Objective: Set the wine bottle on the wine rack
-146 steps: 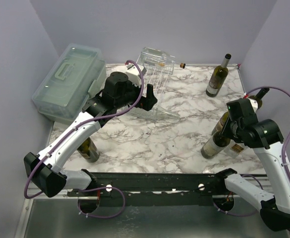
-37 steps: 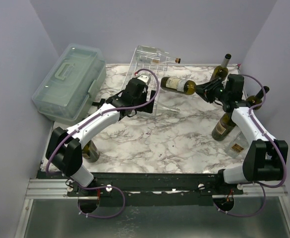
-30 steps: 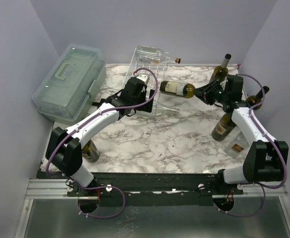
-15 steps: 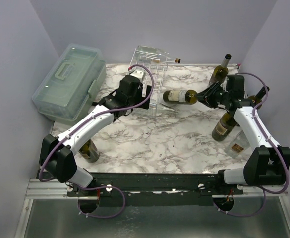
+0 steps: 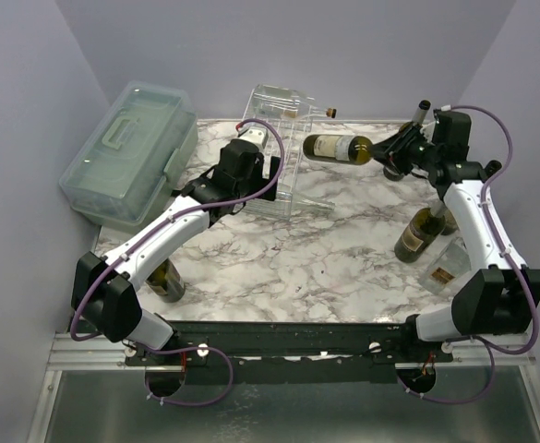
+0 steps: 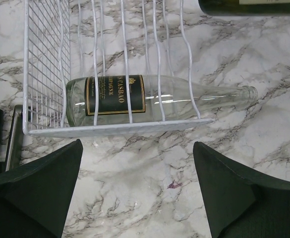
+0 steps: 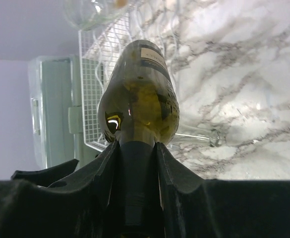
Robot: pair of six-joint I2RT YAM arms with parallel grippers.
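Currently: step in hand is carrying the bottle across to lay it on the rack; the laying is not yet done.

Bottle (image 5: 339, 148): dark green with a pale label, held level in the air at the right side of the rack (image 5: 288, 103). Its base points toward the rack and its neck away from it. Whether the base touches the rack's edge cannot be told.

Right gripper (image 5: 391, 159): clamped on the bottle's neck, one finger on either side, and the load's only support.

Left gripper (image 6: 135, 191): spread wide and holding nothing, poised over the rack's front edge.

Rack: clear plastic and white wire grid, slanted. Its lowest tier is taken by a clear bottle (image 6: 135, 99), which lies lengthwise against the front rail.

Also present: box (image 5: 131, 148) to the left of the rack; spare bottles (image 5: 417, 231) standing well to its right; marbled worktop (image 5: 325, 249) under the rack.

Handling note (judgement):
- A neck grip leaves the heavy base far out, so it may sag or twist. Travel slowly.
- Turn the bottle parallel to the rack's front rail and pick a free tier above the clear bottle.
- Lower the base end first and let the body settle along its length. Only then loosen the grip.
- The light rack may slide if nudged, so the left gripper could steady its front edge.
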